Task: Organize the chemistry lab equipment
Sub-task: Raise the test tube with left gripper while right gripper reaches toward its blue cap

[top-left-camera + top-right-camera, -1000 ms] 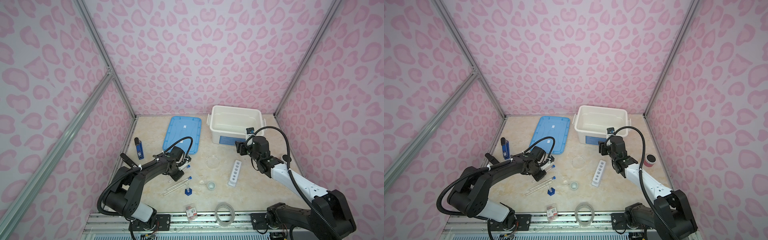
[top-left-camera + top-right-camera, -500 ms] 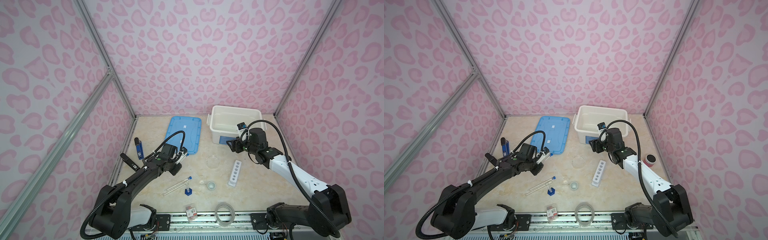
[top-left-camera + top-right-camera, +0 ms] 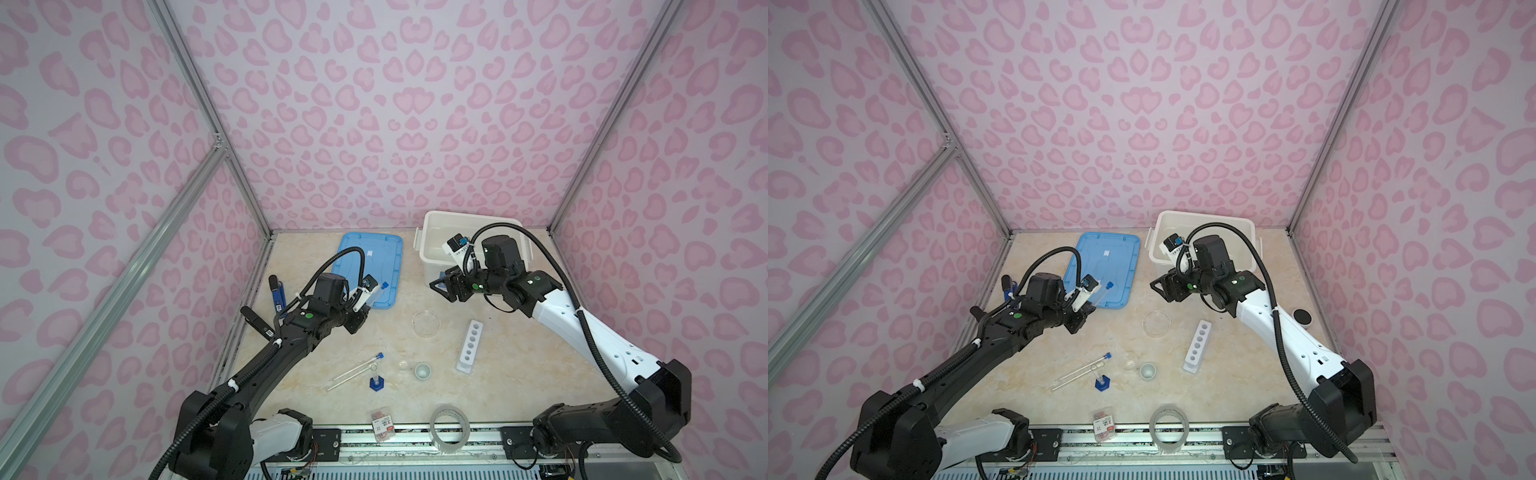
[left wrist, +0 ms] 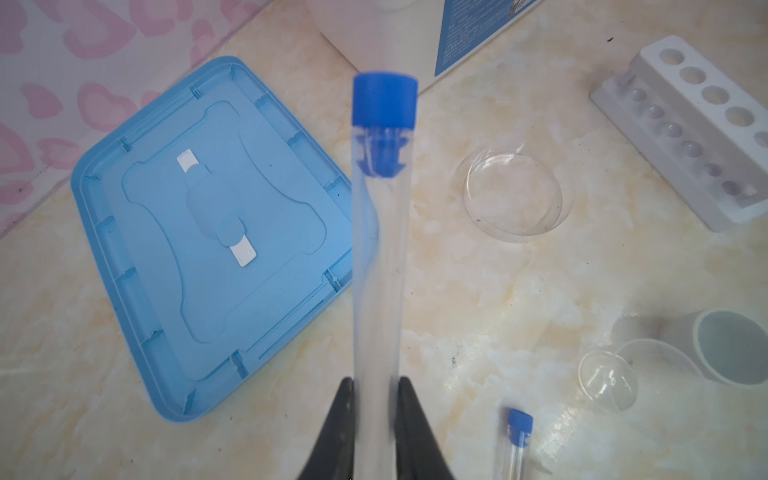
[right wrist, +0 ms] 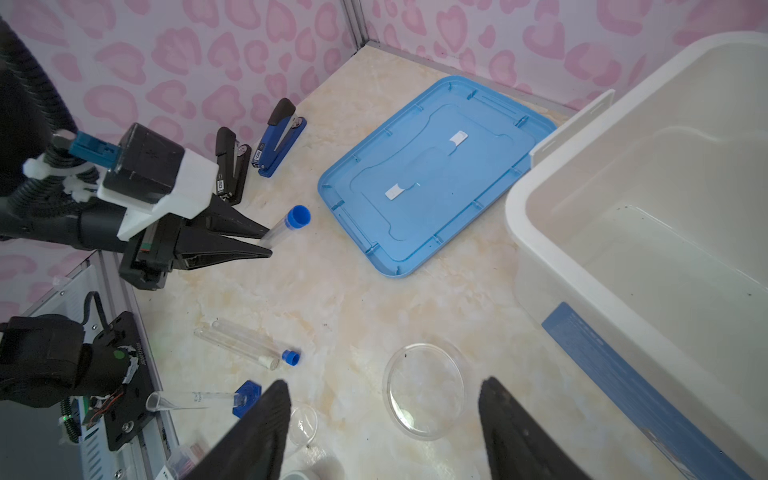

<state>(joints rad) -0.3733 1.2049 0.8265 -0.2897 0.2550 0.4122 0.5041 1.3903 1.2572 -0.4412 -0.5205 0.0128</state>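
Blue-capped test tube [image 4: 380, 249] clamped in left pincer [image 4: 376, 386], cap end free | right pincer [image 5: 384, 381] spread, empty | petri dish [image 5: 424, 390] near it on counter [image 5: 332, 299]

Open: bare tabletop [image 3: 399, 320] strip between blue lid [image 3: 374, 257] and petri dish [image 3: 426, 323]; bare patch between white six-hole rack [image 3: 470, 345] and tape roll [image 3: 434, 430].

Blocked: white bin [image 3: 430, 249], back right; lying test tubes [image 3: 353, 372], blue-based cylinder [image 3: 376, 384], tiny glass dish [image 3: 403, 365], small white cup [image 3: 423, 370] clustered front centre; tape roll and packet [image 3: 383, 424] at front edge; staplers [image 3: 277, 293] at left edge.

Air by lid's near edge: left gripper [image 4: 376, 384] clamping a raised tube [image 4: 380, 249].
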